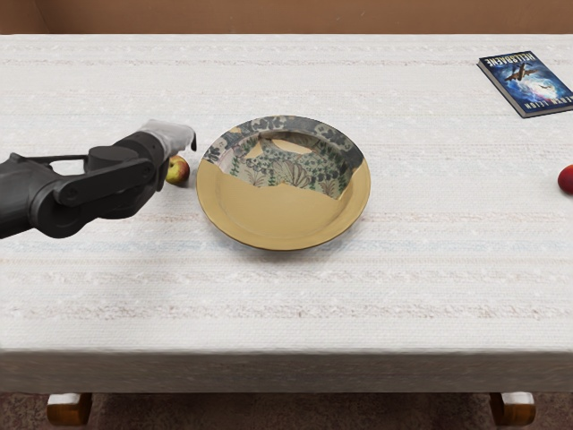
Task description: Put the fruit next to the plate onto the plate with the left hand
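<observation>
Just left of the round tan ceramic plate [269, 219] with leaf-patterned far half lies the small yellow-red fruit [180, 170]; the left hand [168, 139] sits over it, closed or not I cannot tell; the grasping step, seemingly; next, a secure grip, then a lift rightward over the plate's rim.

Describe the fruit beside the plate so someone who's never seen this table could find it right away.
Find the round plate in the middle of the table. Just off its left rim lies a small yellow-and-red fruit, partly hidden by the left hand. The only other fruit is all red and far off at the table's right edge.
</observation>
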Available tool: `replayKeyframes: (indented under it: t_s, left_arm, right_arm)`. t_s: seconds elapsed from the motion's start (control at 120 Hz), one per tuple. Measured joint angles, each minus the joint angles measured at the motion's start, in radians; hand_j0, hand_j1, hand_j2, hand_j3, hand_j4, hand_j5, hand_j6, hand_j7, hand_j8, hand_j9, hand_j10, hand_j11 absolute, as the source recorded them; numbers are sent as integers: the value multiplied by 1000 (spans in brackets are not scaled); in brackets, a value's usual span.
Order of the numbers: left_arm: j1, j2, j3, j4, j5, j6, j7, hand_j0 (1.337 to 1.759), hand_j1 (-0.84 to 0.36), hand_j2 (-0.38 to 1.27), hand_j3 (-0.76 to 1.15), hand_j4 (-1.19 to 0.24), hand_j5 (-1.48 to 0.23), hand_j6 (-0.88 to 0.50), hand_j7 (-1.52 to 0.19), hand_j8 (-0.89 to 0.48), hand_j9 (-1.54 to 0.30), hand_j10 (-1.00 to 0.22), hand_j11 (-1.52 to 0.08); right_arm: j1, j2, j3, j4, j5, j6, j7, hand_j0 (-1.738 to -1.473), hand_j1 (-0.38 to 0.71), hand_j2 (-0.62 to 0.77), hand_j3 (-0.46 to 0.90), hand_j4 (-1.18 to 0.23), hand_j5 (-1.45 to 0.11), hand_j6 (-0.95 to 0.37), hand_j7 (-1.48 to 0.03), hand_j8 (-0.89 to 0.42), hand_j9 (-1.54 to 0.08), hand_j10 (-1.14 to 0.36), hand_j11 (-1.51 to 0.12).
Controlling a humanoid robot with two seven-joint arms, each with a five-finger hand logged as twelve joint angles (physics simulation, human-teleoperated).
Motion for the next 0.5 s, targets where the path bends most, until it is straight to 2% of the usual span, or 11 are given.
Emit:
replayKeyframes:
  t_s: [0.3,0.5]
  left_arm:
    - [20,-20,3,31,0,22,-9,1658,-60,71,0,-345,-445,-345,-445,-345,-445,-344,-445]
    - [18,-24,4,42,-2,20,-11,1658,-108,79,0,-385,-498,-386,-498,-386,-497,-385,-497]
  right_arm:
    - [0,0,0,0,0,0,0,-1658,-310,-7,0,-33,-43,-33,-43,-33,-43,-33,-43]
    - [0,0,0,0,0,0,0,-1658,-310,-7,0,-33,-43,-33,-43,-33,-43,-33,-43]
